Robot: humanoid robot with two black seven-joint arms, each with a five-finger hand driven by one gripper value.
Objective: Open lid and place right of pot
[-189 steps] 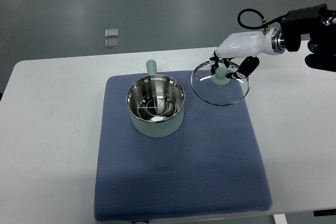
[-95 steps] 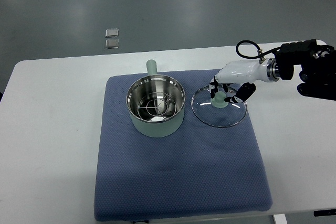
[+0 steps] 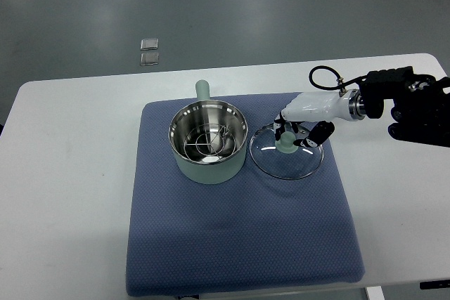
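Observation:
A pale green pot (image 3: 208, 144) with a steel inside and a wire rack stands uncovered on the blue mat (image 3: 239, 237), its handle pointing away. Just right of it, low over the mat, is the glass lid (image 3: 287, 154) with a green knob. My right hand (image 3: 295, 135) reaches in from the right edge with its fingers shut on that knob. Whether the lid's rim touches the mat I cannot tell. The left arm does not show.
The mat lies on a white table (image 3: 70, 173). Two small shiny squares (image 3: 148, 52) lie on the grey floor beyond the table's far edge. A black cable loops above the right wrist (image 3: 325, 75).
My right hand has carried the lid down and to the left, from above the mat's far right corner to a spot low beside the pot.

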